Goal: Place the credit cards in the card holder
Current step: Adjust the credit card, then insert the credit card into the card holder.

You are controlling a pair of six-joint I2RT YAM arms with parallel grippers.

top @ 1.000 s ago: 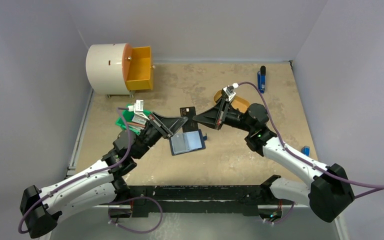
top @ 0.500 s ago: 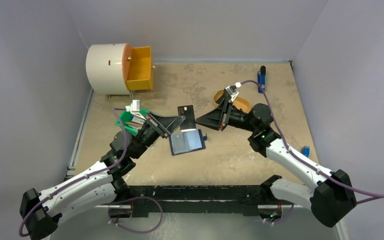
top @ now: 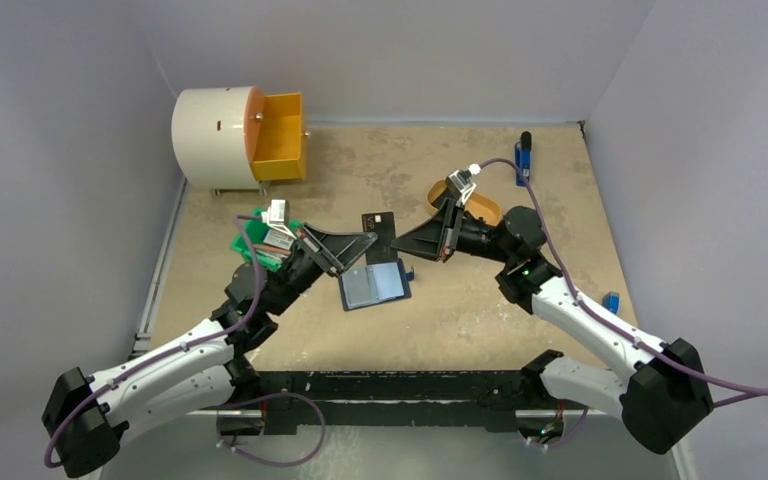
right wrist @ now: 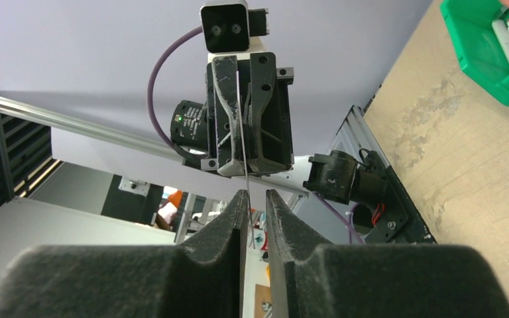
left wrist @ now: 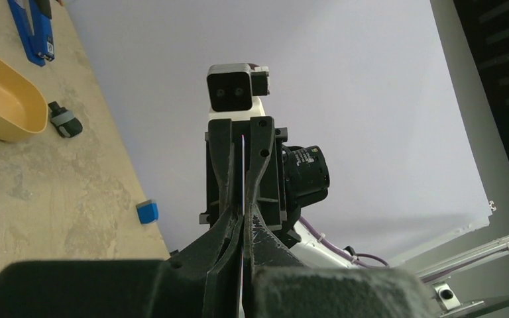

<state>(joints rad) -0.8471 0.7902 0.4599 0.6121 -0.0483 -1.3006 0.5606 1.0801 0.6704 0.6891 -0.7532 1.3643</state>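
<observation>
A dark credit card (top: 377, 226) hangs in the air, pinched by my left gripper (top: 367, 239), whose jaws are shut on it. In the left wrist view the card (left wrist: 243, 173) shows edge-on as a thin line. My right gripper (top: 393, 243) faces it from the right, open by a narrow gap. The card's far edge (right wrist: 244, 173) reaches between the right fingertips (right wrist: 237, 202), close to one pad but not clamped. The navy card holder (top: 374, 284) lies open on the table just below both grippers.
A white drum with an open orange drawer (top: 278, 138) stands at the back left. A green bin (top: 253, 243) sits behind my left wrist, a mustard tray (top: 479, 205) behind my right. A blue tool (top: 524, 160) lies far right, a small blue block (top: 611, 300) near right.
My right gripper has opened off the card and drawn back slightly to the right. My left gripper has closed fully on the card and now carries it alone.
</observation>
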